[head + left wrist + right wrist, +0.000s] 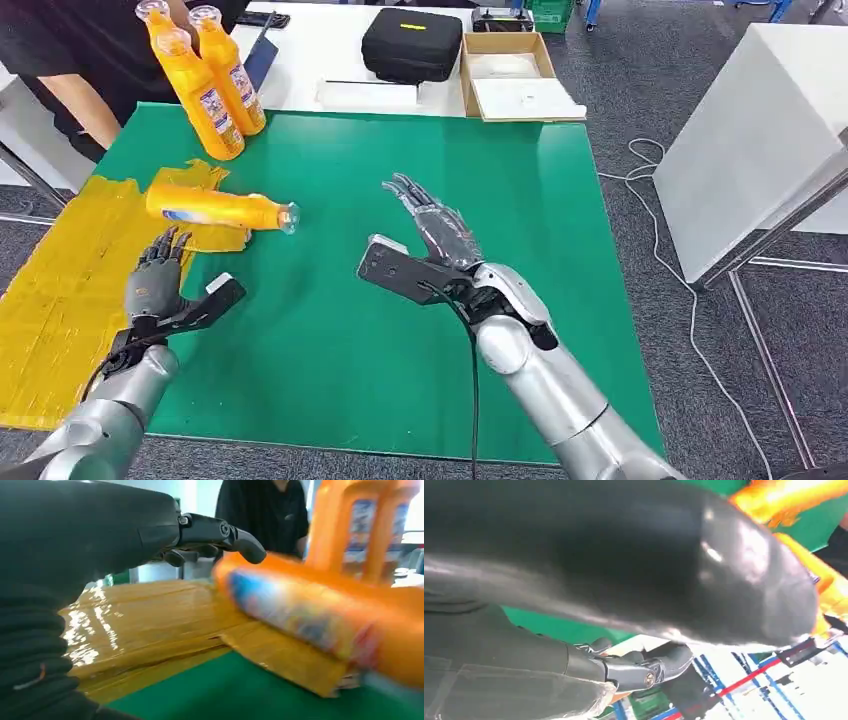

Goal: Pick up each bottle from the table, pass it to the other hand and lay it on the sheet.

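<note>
Orange bottle (218, 209) lying on yellow sheet (60, 290) (label print unreadable), both hands empty

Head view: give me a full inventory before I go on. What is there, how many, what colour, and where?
lying bottle: one, orange, on its side, across the yellow sheet's edge, cap over the mat
standing bottles: three, orange, upright at the mat's far left corner
yellow sheet: one, crinkled, on the mat's left side
green mat: one, covering the table
black case: one, on the white table behind
cardboard box: one, brown, open, beside the case
white cable: one, on the floor at right
person: one, dark top, far left
left hand: near the lying bottle, holding nothing
right hand: fingers spread, above the mat's middle
</note>
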Tool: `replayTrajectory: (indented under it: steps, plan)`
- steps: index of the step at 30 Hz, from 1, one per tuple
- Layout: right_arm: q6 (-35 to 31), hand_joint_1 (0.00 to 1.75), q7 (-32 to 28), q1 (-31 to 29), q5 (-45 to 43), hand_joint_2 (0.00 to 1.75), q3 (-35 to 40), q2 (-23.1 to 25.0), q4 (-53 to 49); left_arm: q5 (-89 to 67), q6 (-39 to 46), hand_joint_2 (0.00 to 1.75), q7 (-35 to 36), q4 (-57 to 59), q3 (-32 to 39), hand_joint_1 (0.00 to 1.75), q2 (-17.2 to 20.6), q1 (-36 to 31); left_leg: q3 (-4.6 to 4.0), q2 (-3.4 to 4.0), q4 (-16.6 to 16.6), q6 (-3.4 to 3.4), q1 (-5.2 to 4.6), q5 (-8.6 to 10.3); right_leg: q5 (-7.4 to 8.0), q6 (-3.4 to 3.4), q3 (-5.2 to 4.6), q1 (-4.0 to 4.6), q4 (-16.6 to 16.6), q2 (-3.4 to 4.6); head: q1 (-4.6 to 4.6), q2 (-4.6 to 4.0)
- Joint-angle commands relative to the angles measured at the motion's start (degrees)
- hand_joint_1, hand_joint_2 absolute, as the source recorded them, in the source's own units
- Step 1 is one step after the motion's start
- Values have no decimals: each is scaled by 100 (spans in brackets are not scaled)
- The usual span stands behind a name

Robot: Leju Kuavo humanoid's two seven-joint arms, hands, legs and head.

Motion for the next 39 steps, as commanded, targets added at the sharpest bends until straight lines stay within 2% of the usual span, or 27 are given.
replayTrajectory:
  steps: [1, 3, 4, 6, 9, 10, 12, 15, 18, 21, 22, 23, 24, 27, 36, 39]
  plan:
    - [27, 0, -61, -387, -5, 0, 245, 81, 573, 279, -262, 0, -120, 482, 408, 0, 155, -173, 21, 4, 1, -4, 1, -9, -7, -10, 21, 3, -1, -2, -2, 0]
    - [-26, 0, -104, -372, -4, 0, 192, 95, 561, 781, -590, 0, -479, 418, 735, 0, 125, -242, 19, 4, 2, -4, 3, -8, -6, -10, 21, 6, -3, -2, -2, 0]
    - [-110, 0, -149, -319, -213, 0, -42, 185, 570, 1465, -1102, 0, -1045, 349, 1137, 0, 61, -368, 36, 1, 5, -6, 5, -17, -15, -16, 41, 8, -1, -7, -2, 0]
    - [-220, 0, -334, -318, -557, 0, -368, 278, 626, 2115, -1733, 0, -1378, 183, 1363, 0, -16, -576, 6, -7, 5, -4, 6, -4, -5, -9, 12, 8, 0, -12, 0, 0]
    - [-974, 0, -862, -464, -773, 0, -931, 420, 992, 4003, -3186, 0, -1493, -674, 1110, 0, -319, -886, -3, -39, 16, -6, 11, -2, -13, -12, 12, 14, 9, -45, 0, 0]
    - [-1250, 0, -1209, -518, -824, 0, -1119, 474, 1229, 4663, -3709, 0, -1492, -1048, 863, 0, -474, -964, 2, -57, 28, -8, 16, -7, -23, -18, 24, 20, 18, -67, -2, 0]
    - [-1586, 0, -1741, -555, -1079, 0, -1480, 587, 1729, 5717, -4132, 0, -1155, -1823, 158, 0, -786, -968, 1, -73, 33, -7, 14, -3, -25, -17, 17, 20, 22, -81, -4, 0]
    - [-1831, 0, -2958, -454, -1652, 0, -1969, 776, 2277, 6551, -3785, 0, -748, -2334, -1118, 0, -1077, -1106, 8, -83, 19, 1, 13, 8, -19, -15, 27, 20, 2, -91, 0, 0]
    - [-1979, 0, -3426, -387, -1912, 0, -2127, 878, 2475, 7156, -3424, 0, -641, -1921, -1916, 0, -1133, -1498, 7, -70, 12, 8, 3, 12, -5, -1, 23, 14, -2, -67, -2, 0]
    - [-1976, 0, -3386, -385, -1914, 0, -2106, 884, 2409, 7361, -3359, 0, -704, -1827, -2110, 0, -1043, -1509, 12, -68, 16, 7, -2, 8, -4, 2, 30, 14, -1, -65, 0, 0]
    - [-1986, 0, -3384, -378, -1955, 0, -2150, 907, 2386, 7422, -3411, 0, -729, -1812, -2168, 0, -1082, -1543, 4, -48, 7, 10, -9, 13, 6, 7, 14, 5, -4, -42, 0, 0]
    - [-2004, 0, -3403, -379, -1985, 0, -2183, 933, 2373, 7458, -3421, 0, -707, -1805, -2199, 0, -1196, -1612, 37, -57, 17, 4, -3, -6, -14, -6, 56, 14, -1, -59, -2, 0]
    - [-2004, 0, -3388, -400, -1986, 0, -2192, 947, 2394, 7538, -3520, 0, -686, -1800, -2217, 0, -1307, -1677, 14, -44, 9, 8, -10, 6, 1, 3, 27, 6, -3, -41, -4, 0]
    - [-2182, 0, -3304, -510, -1785, 0, -2169, 981, 2572, 7581, -3498, 0, -523, -1581, -2512, 0, -1531, -1958, 14, -54, 17, 6, -5, 3, -7, 0, 31, 8, 4, -58, -4, 0]
    - [-2344, 0, -3371, -680, -1809, 0, -2135, 1049, 2626, 7666, -3504, 0, -465, -1358, -2694, 0, -1679, -2147, 8, -23, 9, 10, -11, 8, 7, 7, 13, 0, -1, -25, -4, 0]
    - [-2372, 0, -3305, -672, -1864, 0, -2095, 1062, 2460, 7626, -3397, 0, -455, -1274, -2806, 0, -1726, -2237, 15, -33, 17, 6, -8, 2, -3, 0, 23, 4, 7, -38, -4, 0]
